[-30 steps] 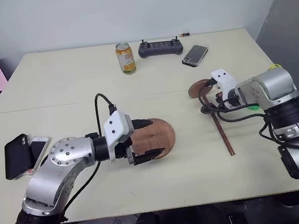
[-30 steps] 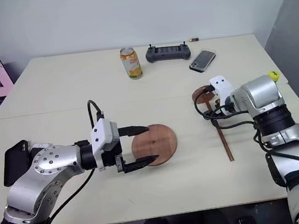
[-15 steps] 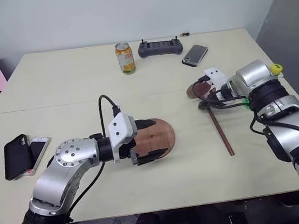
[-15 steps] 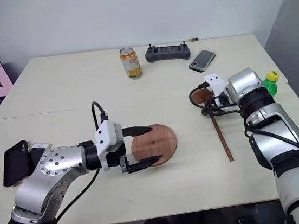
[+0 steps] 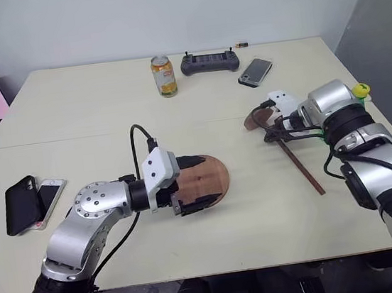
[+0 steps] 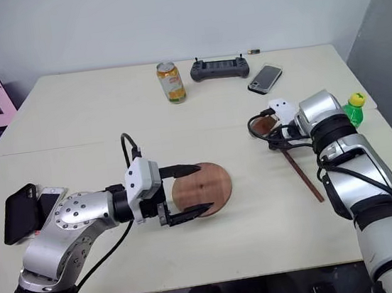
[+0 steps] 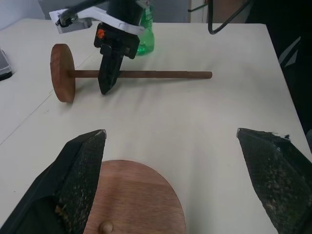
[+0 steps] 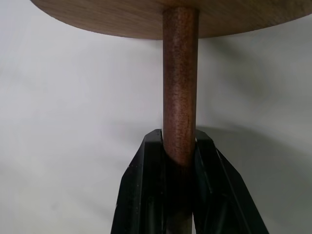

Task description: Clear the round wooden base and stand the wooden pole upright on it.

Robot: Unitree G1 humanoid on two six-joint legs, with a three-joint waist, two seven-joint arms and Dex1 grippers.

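While clamped on pole [image 8: 180, 83]: right jaws.

Head stereo pair looked forward and down over the cream tabletop [image 5: 92, 116] from above, both eyes sharing the whole scene. Left wrist camera sat low, facing across to the slim dark-brown wooden pole [image 7: 146, 74]. Right wrist camera was very close on that same pole.

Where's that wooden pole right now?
The wooden pole lies on the table's right side, gripped near its disc end by the right end effector.
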